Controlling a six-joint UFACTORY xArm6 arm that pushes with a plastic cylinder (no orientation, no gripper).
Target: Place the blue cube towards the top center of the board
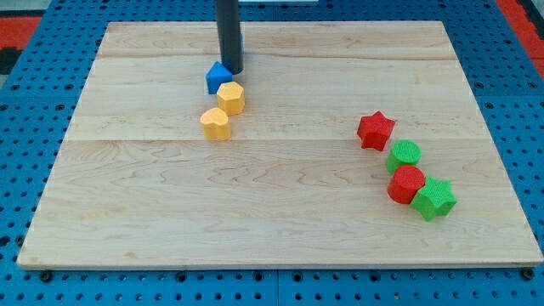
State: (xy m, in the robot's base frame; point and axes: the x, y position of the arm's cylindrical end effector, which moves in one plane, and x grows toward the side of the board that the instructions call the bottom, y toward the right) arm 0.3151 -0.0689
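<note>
Camera view: upright tip [234,71] beside blue triangle [218,77]

Blue cube [218,78], yellow, red, green blocks.

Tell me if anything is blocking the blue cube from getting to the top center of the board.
Nothing visible blocks it. My tip touches the blue triangle at its upper right; both yellow blocks sit below it.
</note>
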